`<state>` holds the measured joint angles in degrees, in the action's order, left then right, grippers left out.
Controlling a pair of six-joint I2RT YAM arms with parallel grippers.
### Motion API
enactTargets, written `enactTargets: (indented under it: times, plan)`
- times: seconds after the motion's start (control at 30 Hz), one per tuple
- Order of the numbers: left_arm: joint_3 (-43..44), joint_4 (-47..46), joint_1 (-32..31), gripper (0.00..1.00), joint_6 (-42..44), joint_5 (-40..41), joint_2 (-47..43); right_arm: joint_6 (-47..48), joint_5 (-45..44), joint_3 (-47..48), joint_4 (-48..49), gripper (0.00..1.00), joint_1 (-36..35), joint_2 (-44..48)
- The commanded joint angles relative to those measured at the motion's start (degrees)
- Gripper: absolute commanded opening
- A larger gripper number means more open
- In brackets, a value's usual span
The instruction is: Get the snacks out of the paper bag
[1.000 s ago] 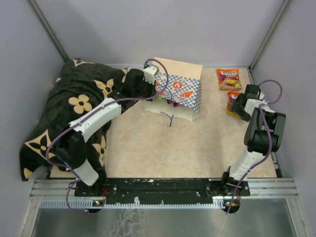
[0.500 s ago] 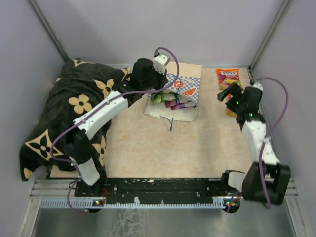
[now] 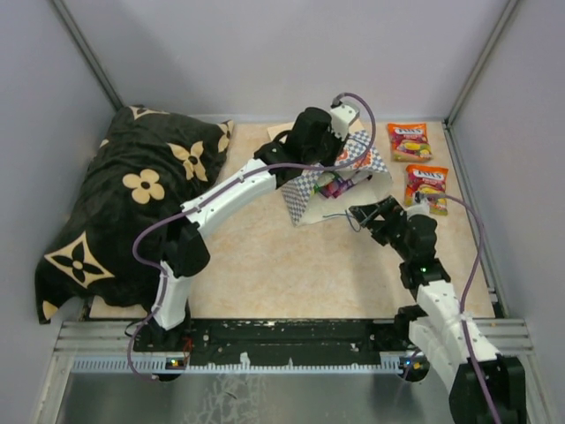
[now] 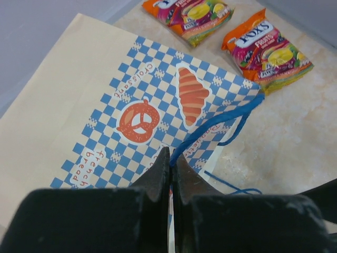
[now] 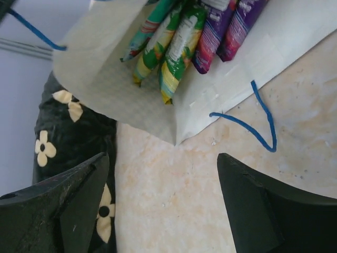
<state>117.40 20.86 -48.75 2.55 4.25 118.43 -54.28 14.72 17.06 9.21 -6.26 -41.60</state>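
Note:
The paper bag (image 3: 305,193) is tipped over, its mouth facing the near right. My left gripper (image 3: 340,152) is shut on its blue cord handle (image 4: 210,133), the cord pinched between the fingertips at the bag's checkered rim (image 4: 158,100). Several snacks (image 5: 181,39) in green, teal and purple lie inside the mouth (image 3: 335,184). Two orange snacks (image 3: 409,141) (image 3: 426,187) lie flat on the table at the right; they also show in the left wrist view (image 4: 268,50). My right gripper (image 3: 364,210) (image 5: 163,158) is open and empty, well above the table just before the bag's mouth.
A black flower-patterned cushion (image 3: 124,203) fills the left side of the table and shows at the left in the right wrist view (image 5: 58,121). The bag's other blue cord (image 5: 263,126) trails on the table. Grey walls close in the back and sides.
The left arm has swung right, dragging and tipping the bag by its handle. The right gripper has left the orange packets at the right and come in front of the bag's mouth.

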Motion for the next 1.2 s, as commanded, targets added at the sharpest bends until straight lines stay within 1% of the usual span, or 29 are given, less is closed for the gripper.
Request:
enactTargets:
  times: [0.0,0.13,0.17,0.27,0.4,0.5,0.6,0.63,0.67,0.73,0.77,0.83,0.9,0.97,1.03,1.1,1.17]
  plan:
    - [6.9,-1.8,0.9,0.0,-2.8,-1.4,1.6,-1.2,2.3,3.5,6.7,0.82,-3.1,-11.0]
    - [11.9,0.8,0.8,0.0,-3.6,-4.1,4.8,5.0,4.7,10.2,5.1,0.8,-4.5,-25.4]
    - [11.9,0.9,0.8,0.0,-3.5,-4.1,5.0,6.6,4.7,12.9,4.5,0.8,-4.5,-29.3]
    - [9.7,-0.3,0.7,0.0,-2.5,-3.0,4.0,10.9,4.6,20.0,2.0,0.8,-4.0,-37.3]
    - [6.7,-2.5,1.1,0.0,-1.4,-0.1,3.0,15.4,6.1,29.6,-0.9,0.81,-2.7,-46.4]
    - [7.9,-2.8,1.7,0.0,-2.1,0.6,4.4,18.1,6.2,35.9,-2.7,0.81,-0.8,-52.0]
    - [10.1,-3.1,1.9,0.0,-2.7,0.9,6.2,17.3,6.9,39.3,-2.8,0.8,0.6,-56.7]
    - [10.7,-3.4,1.9,0.0,-2.8,1.0,6.8,14.9,7.7,38.7,-0.8,0.79,0.3,-57.0]
    - [11.0,-3.6,1.9,0.0,-2.8,1.1,7.1,12.0,8.4,36.8,3.2,0.78,-0.3,-56.7]
    - [11.0,-4.0,2.0,0.0,-2.7,1.5,7.5,6.2,8.6,32.4,10.6,0.76,-2.9,-55.9]
    - [10.9,-4.0,2.1,0.0,-2.7,1.6,7.7,4.2,7.6,31.1,12.4,0.74,-4.4,-55.3]
    - [10.7,-3.8,2.2,0.0,-2.7,1.8,7.6,-0.6,3.3,28.0,15.1,0.73,-7.5,-53.6]
    - [10.1,-3.6,2.4,0.0,-2.6,2.1,7.3,-5.9,-2.5,23.9,15.1,0.73,-10.1,-48.7]
    - [9.4,-3.5,2.8,0.0,-2.5,2.2,6.7,-10.2,-8.4,19.1,13.9,0.73,-11.4,-43.7]
    - [8.8,-3.3,3.3,0.0,-2.5,1.8,6.1,-11.9,-13.0,15.5,9.7,0.74,-11.4,-38.1]
    - [8.5,-2.9,3.6,0.0,-2.5,1.1,5.7,-10.3,-17.2,13.7,2.9,0.76,-11.5,-31.5]
    - [8.3,-2.6,3.9,0.0,-2.6,0.7,5.6,-7.8,-19.3,13.4,-4.4,0.77,-11.4,-25.9]
